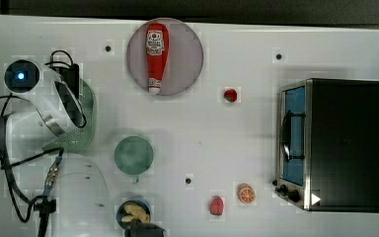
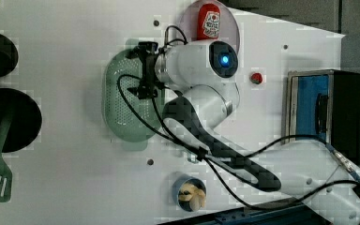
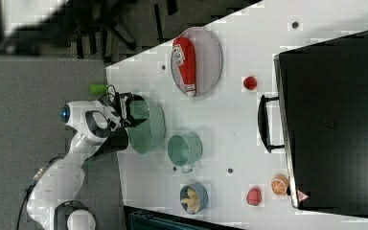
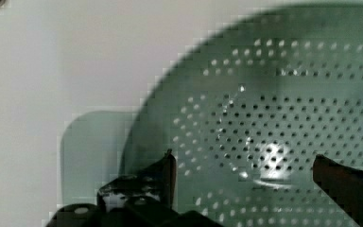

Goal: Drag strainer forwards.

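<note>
The strainer [image 1: 86, 133] is a pale mint-green oval bowl with rows of small holes, lying near the top view's left edge and half covered by my arm. It also appears in the left view [image 2: 122, 112] and the right view [image 3: 151, 129]. My gripper [image 3: 136, 112] hangs over the strainer's end nearest the plate, open. In the wrist view the gripper [image 4: 246, 177] has its two dark fingers wide apart over the perforated inside of the strainer [image 4: 288, 94], one finger close to the rim by the flat handle tab. Nothing is held.
A teal cup [image 1: 133, 154] stands beside the strainer. A ketchup bottle [image 1: 156, 54] lies on a grey plate [image 1: 187, 59]. A toaster oven [image 1: 335, 143] fills the top view's right. A red ball [image 1: 230, 95], an orange slice [image 1: 246, 193], a strawberry [image 1: 216, 205] and a blue bowl [image 1: 134, 212] lie around.
</note>
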Controlling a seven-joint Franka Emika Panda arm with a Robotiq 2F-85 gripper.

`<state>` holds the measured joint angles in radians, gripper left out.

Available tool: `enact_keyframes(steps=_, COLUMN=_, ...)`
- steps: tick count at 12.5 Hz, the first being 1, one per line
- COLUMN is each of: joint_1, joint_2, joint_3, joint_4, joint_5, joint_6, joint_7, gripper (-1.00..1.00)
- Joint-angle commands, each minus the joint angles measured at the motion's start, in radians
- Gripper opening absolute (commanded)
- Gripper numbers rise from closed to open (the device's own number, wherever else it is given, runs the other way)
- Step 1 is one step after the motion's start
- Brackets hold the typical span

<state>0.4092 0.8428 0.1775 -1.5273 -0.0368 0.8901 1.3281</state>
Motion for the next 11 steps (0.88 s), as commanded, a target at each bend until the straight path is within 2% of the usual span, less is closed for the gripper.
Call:
enact_keyframes(steps=1, joint_1=0.007, joint_2=0.055, joint_3=-0.022, joint_4=0.105, joint_5=0.006, joint_6=0.009, joint_7=0.043, gripper=1.0)
enact_keyframes(steps=8, joint_1=0.006, joint_2=0.188, joint_3=-0.066, joint_4=0.325, joint_5=0.006, joint_6=0.016, joint_7=0.043, gripper=1.0)
enact_keyframes(steps=11, joint_1=0.005, joint_2=0.211, joint_3=-0.078, joint_4=0.376, joint_5=0.006, joint_6=0.02, joint_7=0.043, gripper=1.0)
